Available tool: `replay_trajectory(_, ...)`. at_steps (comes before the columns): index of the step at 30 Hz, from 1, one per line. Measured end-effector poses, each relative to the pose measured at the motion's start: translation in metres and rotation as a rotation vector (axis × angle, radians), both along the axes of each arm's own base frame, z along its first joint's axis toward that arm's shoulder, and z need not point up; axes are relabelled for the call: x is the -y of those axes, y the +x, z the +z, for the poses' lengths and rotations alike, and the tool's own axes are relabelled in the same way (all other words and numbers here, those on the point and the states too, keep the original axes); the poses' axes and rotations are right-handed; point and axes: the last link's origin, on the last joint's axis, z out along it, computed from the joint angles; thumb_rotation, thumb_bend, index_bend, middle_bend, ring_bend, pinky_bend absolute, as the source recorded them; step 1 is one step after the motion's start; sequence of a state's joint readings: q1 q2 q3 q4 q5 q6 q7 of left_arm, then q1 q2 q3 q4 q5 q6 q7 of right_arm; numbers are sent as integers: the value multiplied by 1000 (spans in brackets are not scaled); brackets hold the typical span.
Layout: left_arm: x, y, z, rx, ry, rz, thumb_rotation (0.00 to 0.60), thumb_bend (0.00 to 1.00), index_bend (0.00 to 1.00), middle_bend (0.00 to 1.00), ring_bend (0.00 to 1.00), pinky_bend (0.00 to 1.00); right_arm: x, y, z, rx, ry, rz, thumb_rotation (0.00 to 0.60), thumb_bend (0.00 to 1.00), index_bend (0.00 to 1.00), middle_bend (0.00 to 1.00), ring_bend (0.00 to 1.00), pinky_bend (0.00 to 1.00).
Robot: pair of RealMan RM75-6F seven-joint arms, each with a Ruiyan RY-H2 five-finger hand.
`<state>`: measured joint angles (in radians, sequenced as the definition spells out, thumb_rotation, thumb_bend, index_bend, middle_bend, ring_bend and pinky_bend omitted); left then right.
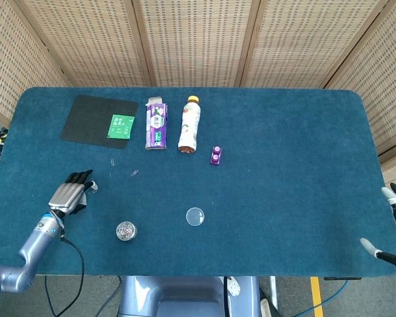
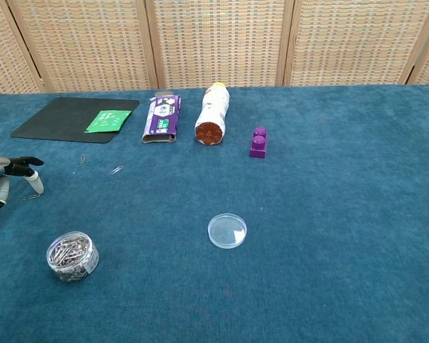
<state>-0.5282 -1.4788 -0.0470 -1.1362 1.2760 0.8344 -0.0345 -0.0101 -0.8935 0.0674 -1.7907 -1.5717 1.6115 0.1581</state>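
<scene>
Hovering low over the blue table (image 1: 284, 165), my left hand (image 1: 70, 193) sat near the front left part of the cloth, fingers extended forward and a little apart, holding nothing that I could see. Its fingertips (image 2: 30, 162) were right at a loose paper clip (image 2: 33, 196) lying flat on the cloth; from the chest view the index finger came down just beside the clip, but I could not tell whether it actually touched. Two more paper clips lay further back: one (image 1: 134, 173) to the right of the hand and one (image 1: 112, 162) nearer the black mat (image 1: 86, 119). A small clear tub of paper clips (image 1: 126, 230) stood in front and to the right of the hand, near but apart from it. Its clear round lid (image 1: 195, 216) lay flat further right, well apart from the tub. Along the back I logged the mat with a green card (image 1: 121, 126) on its right part, then a purple carton (image 1: 156, 123) lying flat, a white bottle (image 1: 189, 124) on its side with its yellow cap pointing away, and a purple toy brick (image 1: 216, 155) just right of the bottle's base. My right hand (image 1: 395, 224) showed only at the far right edge of the head view, off the table's corner, fingers spread and empty.
</scene>
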Motion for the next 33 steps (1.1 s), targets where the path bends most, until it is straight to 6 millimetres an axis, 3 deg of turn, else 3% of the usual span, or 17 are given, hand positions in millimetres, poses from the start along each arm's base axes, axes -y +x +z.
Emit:
replay_trajectory(18,14,16,13,30,3,-74,600,1000,333,0,0,0,-1,0,0,2,1,3,600,0,22,0,0,0)
replay_trajectory(33,-1,-4,9,-20,21,8,600,1000,332,0,0,0,0,0,-1,-1,4,1,600,0,22,0,0,0)
